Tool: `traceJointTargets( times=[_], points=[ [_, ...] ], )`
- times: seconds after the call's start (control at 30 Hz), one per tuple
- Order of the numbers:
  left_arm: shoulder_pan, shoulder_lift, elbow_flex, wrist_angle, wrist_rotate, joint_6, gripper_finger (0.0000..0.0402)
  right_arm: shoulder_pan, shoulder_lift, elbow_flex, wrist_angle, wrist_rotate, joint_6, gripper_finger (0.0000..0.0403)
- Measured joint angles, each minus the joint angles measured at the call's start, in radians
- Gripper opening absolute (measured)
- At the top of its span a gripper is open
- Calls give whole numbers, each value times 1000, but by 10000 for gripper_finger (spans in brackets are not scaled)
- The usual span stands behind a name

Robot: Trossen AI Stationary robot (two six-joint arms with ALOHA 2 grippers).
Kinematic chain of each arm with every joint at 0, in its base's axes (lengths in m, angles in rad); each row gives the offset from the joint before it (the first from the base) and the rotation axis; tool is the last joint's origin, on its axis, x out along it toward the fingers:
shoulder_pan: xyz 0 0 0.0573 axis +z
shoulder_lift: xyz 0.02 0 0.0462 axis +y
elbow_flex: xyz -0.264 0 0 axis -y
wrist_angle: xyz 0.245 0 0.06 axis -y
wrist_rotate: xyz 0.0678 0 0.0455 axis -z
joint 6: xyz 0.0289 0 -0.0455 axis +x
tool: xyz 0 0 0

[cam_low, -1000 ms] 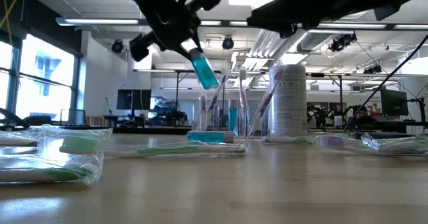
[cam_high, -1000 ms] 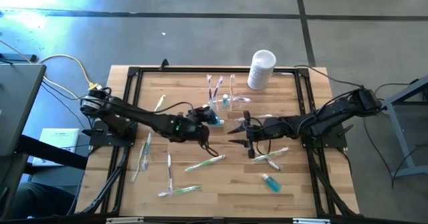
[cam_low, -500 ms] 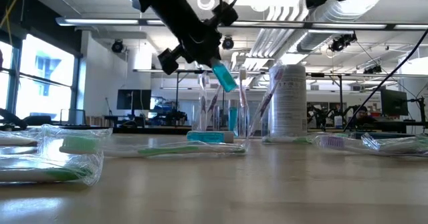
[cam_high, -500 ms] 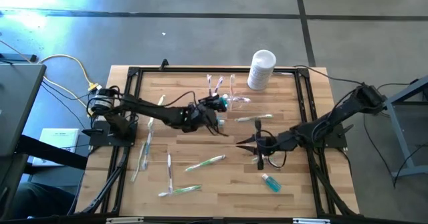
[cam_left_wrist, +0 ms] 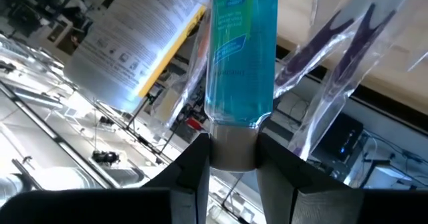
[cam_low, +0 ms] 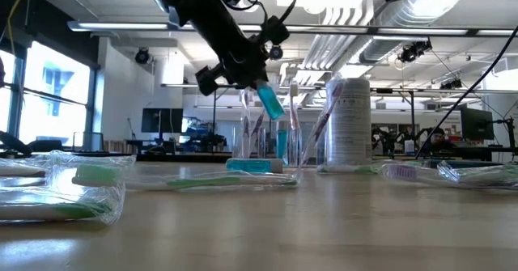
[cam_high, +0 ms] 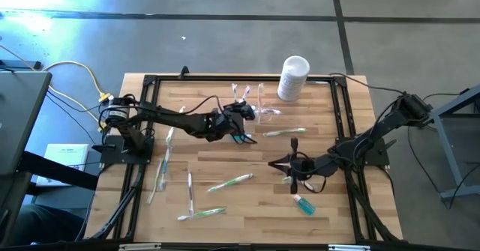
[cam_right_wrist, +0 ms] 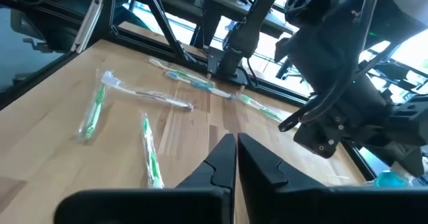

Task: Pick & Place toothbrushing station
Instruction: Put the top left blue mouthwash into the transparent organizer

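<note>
Nearest you, in the low view, wrapped green toothbrushes lie on the wooden table at the front left. In the high view, more wrapped brushes are scattered across the front half, and a small blue bottle lies flat near the front right. Your right gripper hangs just behind that lying bottle, fingers drawn together with nothing between them (the right wrist view shows the two tips touching). Farther back, your left gripper is stretched toward the rear centre and is clamped on the cap end of a blue-liquid bottle, which tilts downward in the low view. That bottle hangs right at the toothbrushing station, the clear holder standing upright at the rear centre with purple toothbrushes upright in its compartments; whether the bottle touches the holder's rim, you cannot tell. Another blue item already stands inside the holder. Beyond it, at the rear edge, stands the white cylindrical container, just right of the station.
</note>
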Motion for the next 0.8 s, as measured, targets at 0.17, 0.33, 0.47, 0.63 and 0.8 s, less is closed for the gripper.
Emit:
traceJointTargets(
  times=[0.17,0.33,0.47,0.63,0.8],
  points=[
    [1,14,0,1,27,1,82,-4,0,1,1,0,0,5],
    [7,32,0,7,20,1,82,-5,0,2,5,0,-2,4],
    [14,33,0,9,25,2,82,-5,1,2,7,0,-4,4],
    [39,36,0,29,23,1,82,-5,1,2,6,-3,-4,4],
    [56,36,0,13,21,0,82,-5,1,2,1,-4,-6,4]
  ],
)
